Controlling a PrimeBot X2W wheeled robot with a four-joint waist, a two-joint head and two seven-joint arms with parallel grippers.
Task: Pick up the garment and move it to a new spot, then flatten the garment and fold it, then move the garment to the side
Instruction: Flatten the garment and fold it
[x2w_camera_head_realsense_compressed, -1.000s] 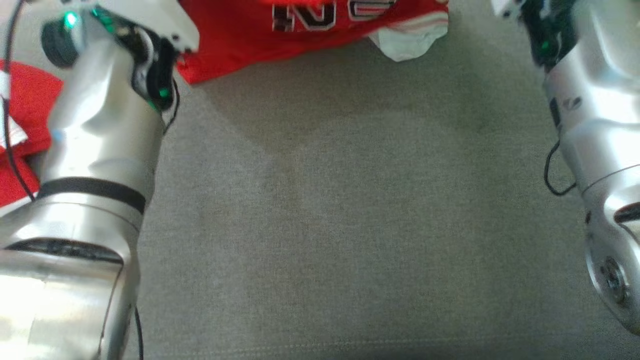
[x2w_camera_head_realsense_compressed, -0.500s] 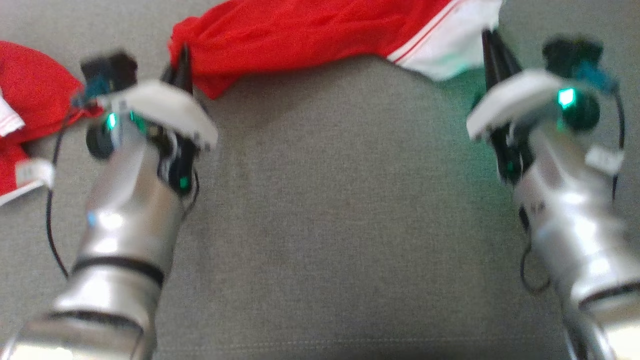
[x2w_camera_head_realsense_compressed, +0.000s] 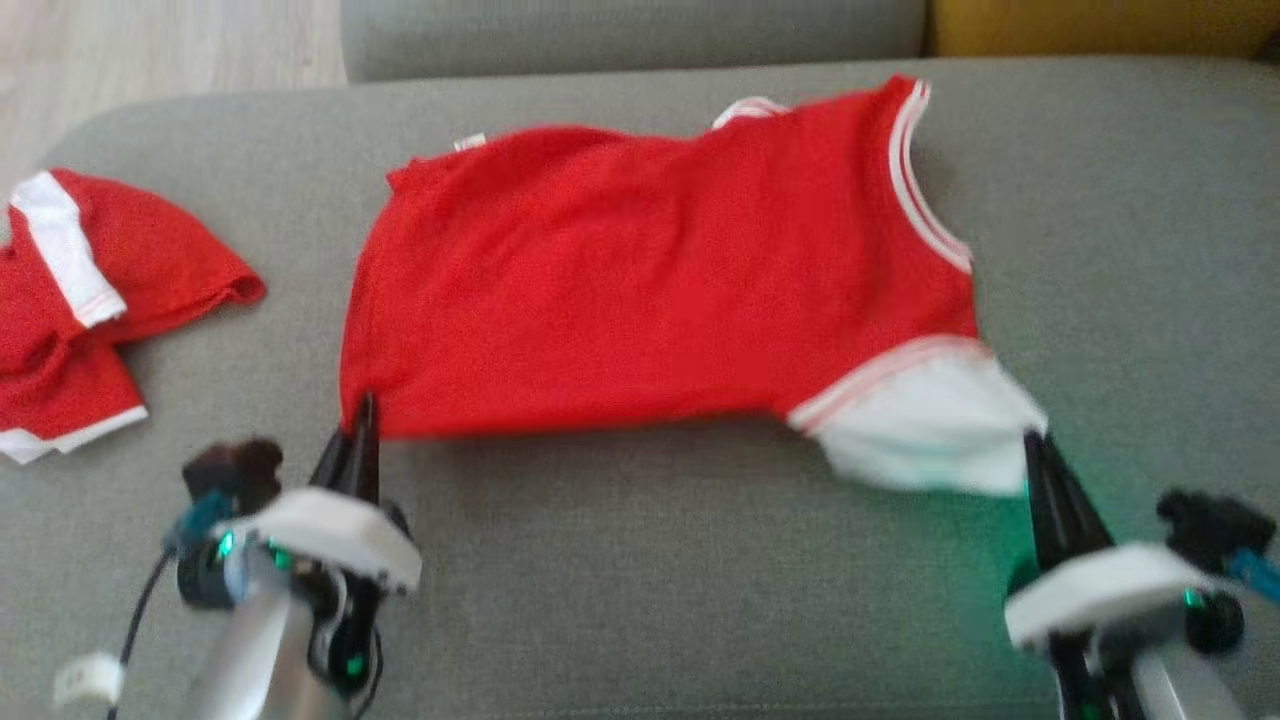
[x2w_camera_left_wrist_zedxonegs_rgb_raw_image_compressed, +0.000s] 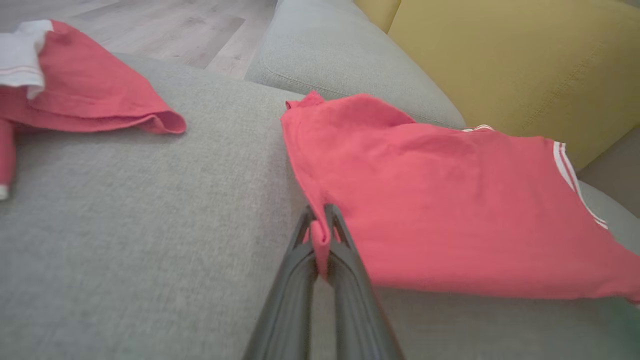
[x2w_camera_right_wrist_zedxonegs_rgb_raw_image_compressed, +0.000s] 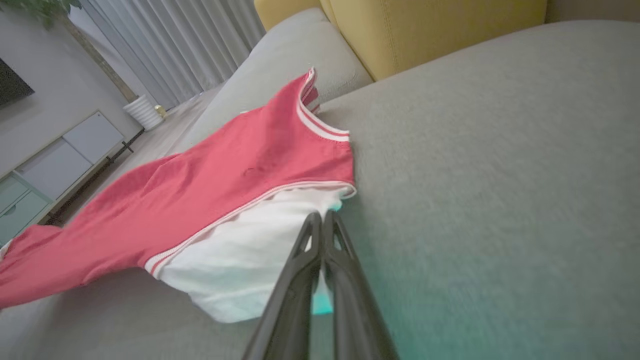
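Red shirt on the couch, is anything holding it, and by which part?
Yes, both. The left gripper pinches the red shirt at its near red corner; the right gripper pinches the edge of its white sleeve.

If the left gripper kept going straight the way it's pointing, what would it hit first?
The red shirt itself: the left gripper is shut on its near corner, so it would likely bunch that cloth ahead.
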